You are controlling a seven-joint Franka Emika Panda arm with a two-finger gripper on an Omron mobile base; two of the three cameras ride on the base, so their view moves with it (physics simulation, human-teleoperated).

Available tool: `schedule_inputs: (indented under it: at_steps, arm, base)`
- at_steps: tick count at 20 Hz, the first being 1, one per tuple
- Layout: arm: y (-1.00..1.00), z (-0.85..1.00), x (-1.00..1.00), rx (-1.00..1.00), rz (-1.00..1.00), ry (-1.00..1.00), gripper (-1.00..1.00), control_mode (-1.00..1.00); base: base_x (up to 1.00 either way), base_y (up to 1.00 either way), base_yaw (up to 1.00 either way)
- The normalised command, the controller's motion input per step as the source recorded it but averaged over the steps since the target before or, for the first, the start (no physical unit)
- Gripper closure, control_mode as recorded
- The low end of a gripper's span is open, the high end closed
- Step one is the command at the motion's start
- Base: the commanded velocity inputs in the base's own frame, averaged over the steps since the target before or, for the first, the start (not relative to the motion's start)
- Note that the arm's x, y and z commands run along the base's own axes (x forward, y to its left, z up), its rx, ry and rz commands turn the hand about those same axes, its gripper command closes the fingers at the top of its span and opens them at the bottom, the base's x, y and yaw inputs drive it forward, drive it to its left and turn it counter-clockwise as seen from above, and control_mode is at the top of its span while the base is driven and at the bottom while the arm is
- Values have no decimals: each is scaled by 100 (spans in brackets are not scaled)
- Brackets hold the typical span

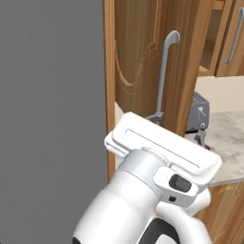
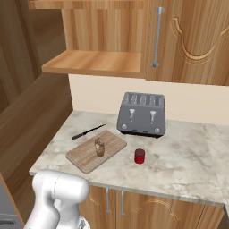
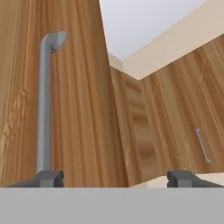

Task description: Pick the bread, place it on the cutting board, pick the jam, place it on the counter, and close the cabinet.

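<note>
Bread [image 2: 99,146], one; jam [image 2: 140,156], one.

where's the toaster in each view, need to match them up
Left base view: the toaster peeks out at right of centre, behind the open cabinet door.
Right base view: toaster stands centre, at the back of the counter.
Hand view: not in it.
Shared landmark: the door's long silver handle.
</note>
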Motion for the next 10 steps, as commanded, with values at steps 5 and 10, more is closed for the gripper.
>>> schedule_inputs:
  at_steps: [5, 10]
  arm:
    - [-37, 0, 12, 0, -6, 0, -100, -100]
    - [-40, 0, 10, 0, 0, 0, -100, -100]
  base:
    - [0, 0, 0]
    - [0, 0, 0]
